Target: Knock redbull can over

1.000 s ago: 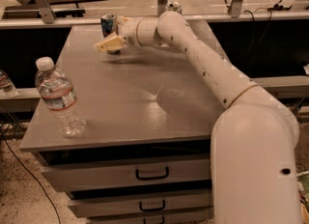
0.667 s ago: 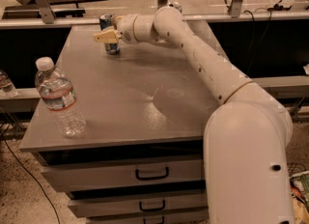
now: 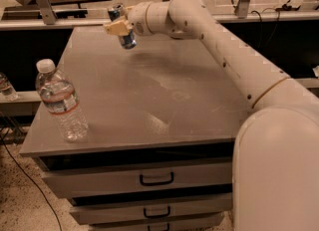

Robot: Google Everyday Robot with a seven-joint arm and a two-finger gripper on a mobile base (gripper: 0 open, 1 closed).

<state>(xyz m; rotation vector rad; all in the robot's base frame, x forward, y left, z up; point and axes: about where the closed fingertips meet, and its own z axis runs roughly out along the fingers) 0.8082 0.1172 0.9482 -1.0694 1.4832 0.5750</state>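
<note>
Redbull can hangs tilted above the far end of the table, held by the tool. The tool is pinching. We judge the knock not yet done: the can is tipped but held off the table.

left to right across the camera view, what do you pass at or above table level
water bottle near the front left corner → redbull can, tilted, far back, with the gripper overlapping it → the robot's white arm → its base at front right
</note>
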